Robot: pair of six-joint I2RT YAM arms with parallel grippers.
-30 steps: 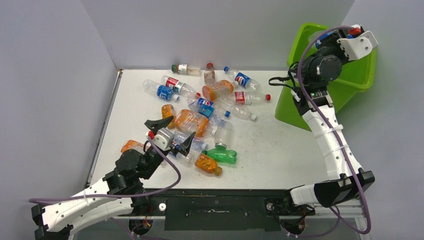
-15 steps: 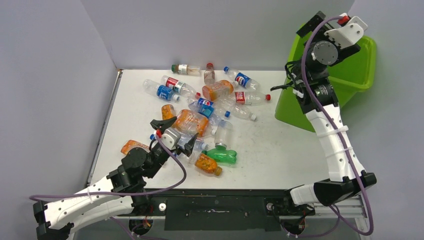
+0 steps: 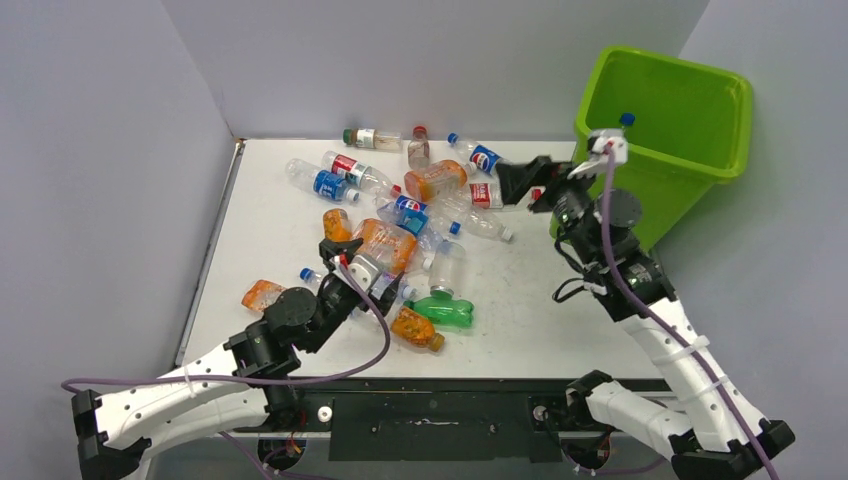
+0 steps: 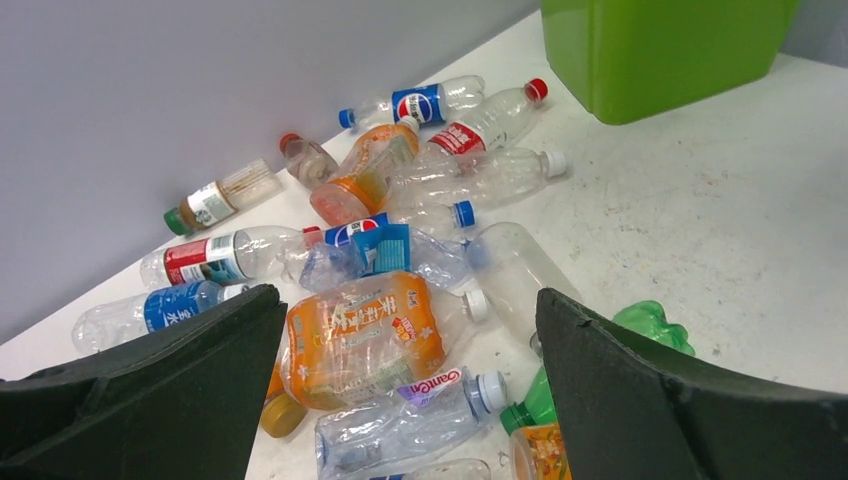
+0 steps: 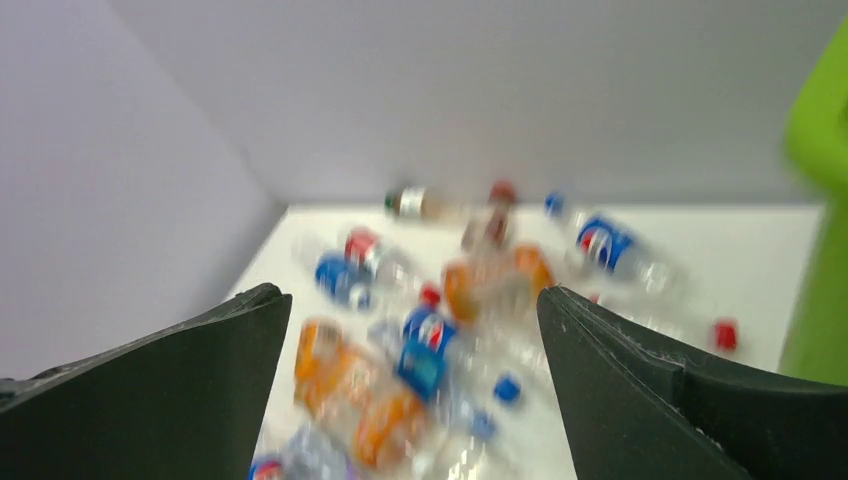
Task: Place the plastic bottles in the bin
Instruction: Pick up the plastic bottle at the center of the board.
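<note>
Swung back from over the bin, the right claw hangs open and empty by the red-capped bottle — yet the left claw, open too, sits nearer the heaped plastic bottles on the surface, the orange bottle lying just ahead, lengthwise from jaw to jaw.

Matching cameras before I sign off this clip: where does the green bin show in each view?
Top external: bin at the upper right, by the table's far right corner.
Left wrist: its lower wall fills the top right of the picture.
Right wrist: a blurred green strip down the right edge.
Shared landmark: the blue-labelled bottle lying near the back wall, left of the bin in all three.
</note>
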